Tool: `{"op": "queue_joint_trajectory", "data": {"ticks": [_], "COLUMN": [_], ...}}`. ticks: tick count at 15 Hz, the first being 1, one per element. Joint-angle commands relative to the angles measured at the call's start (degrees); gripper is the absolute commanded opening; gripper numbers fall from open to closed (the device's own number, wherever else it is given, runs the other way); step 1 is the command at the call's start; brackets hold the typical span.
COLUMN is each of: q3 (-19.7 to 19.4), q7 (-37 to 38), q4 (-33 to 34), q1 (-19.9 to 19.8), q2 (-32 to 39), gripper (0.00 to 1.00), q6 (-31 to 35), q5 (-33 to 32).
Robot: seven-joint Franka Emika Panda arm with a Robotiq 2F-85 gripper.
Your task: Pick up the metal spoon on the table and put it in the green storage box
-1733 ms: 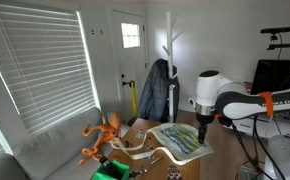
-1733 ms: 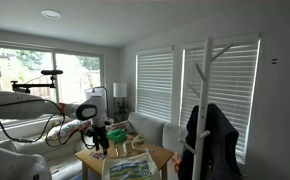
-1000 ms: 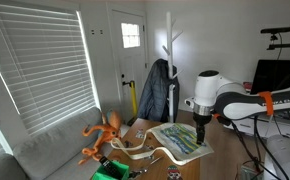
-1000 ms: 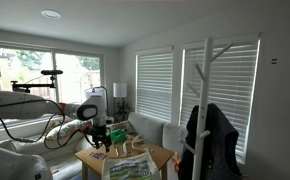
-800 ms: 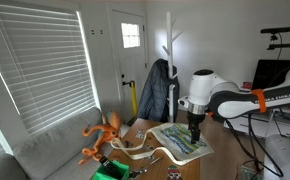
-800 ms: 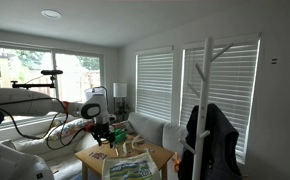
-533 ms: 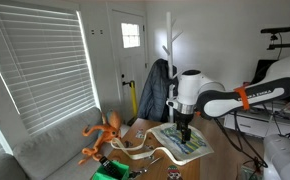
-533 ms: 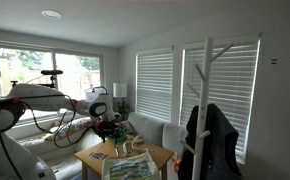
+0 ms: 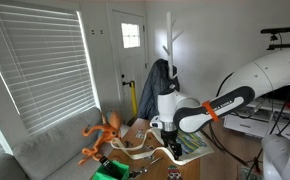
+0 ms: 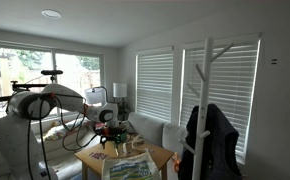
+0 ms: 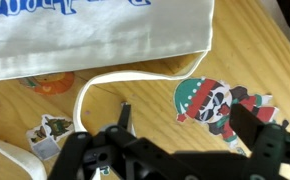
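— End effector [image 11: 182,115] state?
— Spread wide in the wrist view, nothing between the jaws. It hung low over the tabletop [image 11: 260,45], just off the edge of the bag [image 11: 95,30]. The strap [image 11: 110,80] looped under it and a cartoon sticker [image 11: 211,102] sat right below the gap.
— Spoon?
— Likely the thin, shiny utensil on the table, just beside the green box. It was mostly hidden behind the left finger in the wrist view, and both exterior views were too small to show anything that thin clearly.
— Box?
— Green, at the bottom edge of an exterior view [image 9: 107,174], below the orange toy [image 9: 103,135] and well apart from the end effector. Whether anything lay inside, can't tell.
— Step?
— Judged as approach or search. No grasp made, nothing delivered.
— How would the spoon handle?
— Guessing from "metal": stiff, light, slick, lying nearly flat on the wood. Best hold was probably across the handle, about mid-length, jaws straddling the narrow width and coming down almost to the surface. The bowl was a poor spot: curved, so it would likely squirt out.
— Risks?
— Fingers snagging the strap, or the spoon skating sideways on closing. A loose pinch could let it swivel on the way to the box.
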Motion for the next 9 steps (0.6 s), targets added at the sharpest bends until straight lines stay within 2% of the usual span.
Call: {"op": "queue_joint_trajectory", "data": {"ticks": [1, 3, 7, 9], "q3": [1.78, 1.81, 3.00, 2.84], "q7": [-0.77, -1.02, -2.14, -4.82], "q4": [0.41, 0.83, 0.82, 2.29], "q1": [-1.84, -1.87, -1.78, -1.60], "q2": [0.77, 1.11, 4.98, 7.65], "gripper": [1.00, 1.00, 1.00, 1.00], "q6": [-0.08, -0.09, 13.77, 15.57], "q5": [0.46, 0.46, 0.09, 2.59]}}
